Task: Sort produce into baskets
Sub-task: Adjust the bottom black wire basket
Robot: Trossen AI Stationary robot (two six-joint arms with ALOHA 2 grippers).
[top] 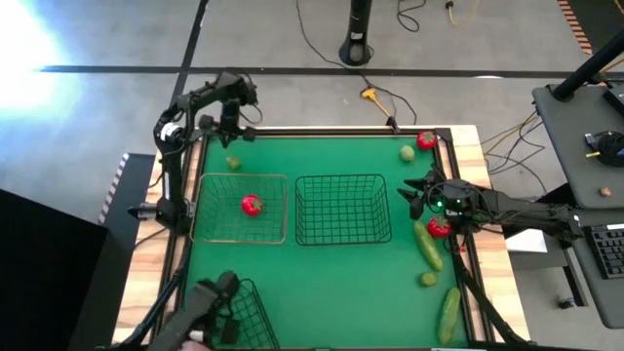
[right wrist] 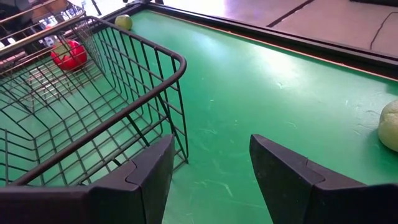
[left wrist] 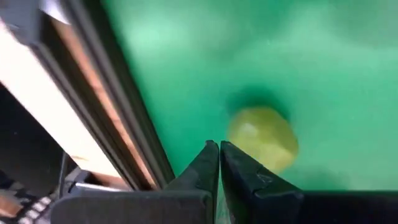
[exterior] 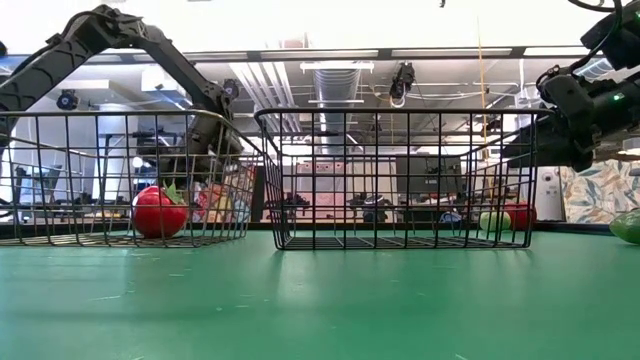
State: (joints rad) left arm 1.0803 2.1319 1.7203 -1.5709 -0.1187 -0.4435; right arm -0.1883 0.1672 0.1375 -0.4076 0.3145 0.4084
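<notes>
While fingers meet, left hand [left wrist: 219,163] hovers just beside yellow-green fruit [left wrist: 263,138]

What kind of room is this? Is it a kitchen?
Not a kitchen; it looks like a robot lab or workshop. Two robot arms work over a green table with wire baskets, cables trail across the concrete floor, and a desk with a keyboard stands beside it.

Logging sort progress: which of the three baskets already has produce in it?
The paler brownish-wire basket on the left: one red tomato lies inside. The dark middle basket is empty, and nothing shows in the front-left basket.
</notes>
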